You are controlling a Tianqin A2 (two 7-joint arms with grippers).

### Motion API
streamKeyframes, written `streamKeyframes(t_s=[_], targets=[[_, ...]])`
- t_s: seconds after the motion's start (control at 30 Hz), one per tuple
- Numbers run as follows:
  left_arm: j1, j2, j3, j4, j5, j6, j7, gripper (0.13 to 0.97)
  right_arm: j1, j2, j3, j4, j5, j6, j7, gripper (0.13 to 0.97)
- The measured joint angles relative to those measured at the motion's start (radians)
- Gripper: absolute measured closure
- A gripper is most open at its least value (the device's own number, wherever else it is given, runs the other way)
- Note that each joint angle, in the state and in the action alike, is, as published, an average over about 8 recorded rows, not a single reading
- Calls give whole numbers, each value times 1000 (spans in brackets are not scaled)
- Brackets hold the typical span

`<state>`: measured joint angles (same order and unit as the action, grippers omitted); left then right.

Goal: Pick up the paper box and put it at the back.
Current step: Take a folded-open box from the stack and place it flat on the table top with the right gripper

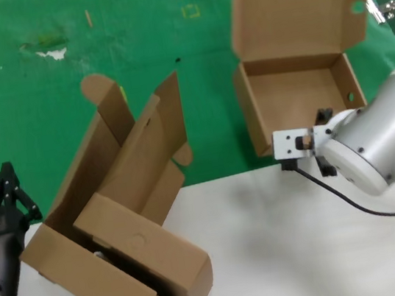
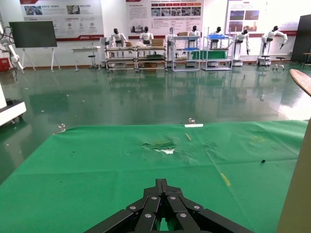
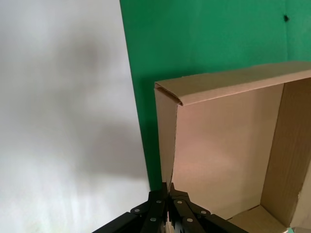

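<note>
The paper box (image 1: 297,96) is open, with its lid standing up, at the front edge of the green cloth on the right. My right gripper (image 1: 321,117) is shut on the box's near side wall. The right wrist view shows the gripper (image 3: 169,187) pinching the thin wall of the box (image 3: 223,145). I cannot tell whether the box rests on the cloth or hangs above it. The back is the green cloth (image 1: 40,89) with a whitish scuff (image 1: 53,52) and a small yellow square mark (image 1: 190,11). My left gripper (image 1: 6,188) is shut and empty at the far left.
Two other brown boxes (image 1: 127,225) lie nested and tilted at the front left, half on the white tabletop (image 1: 285,239). A metal clip (image 1: 384,10) holds the cloth at the right edge. The left wrist view shows the left gripper (image 2: 162,183), the scuff (image 2: 163,147) and a cardboard edge (image 2: 299,204).
</note>
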<state>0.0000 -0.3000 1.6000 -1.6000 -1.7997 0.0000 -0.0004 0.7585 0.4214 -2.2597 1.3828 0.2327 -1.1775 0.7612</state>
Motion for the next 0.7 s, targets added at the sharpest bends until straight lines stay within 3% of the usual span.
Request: streamKeyframes(t_s=[0.37,0.7], targets=[[0,0,0,0,0,0,0,957,35,-141,40,-119,-77,1,-49,956],[0,0,0,0,0,0,0,957,37,-185,83,-132,-50,-48,-71,927]])
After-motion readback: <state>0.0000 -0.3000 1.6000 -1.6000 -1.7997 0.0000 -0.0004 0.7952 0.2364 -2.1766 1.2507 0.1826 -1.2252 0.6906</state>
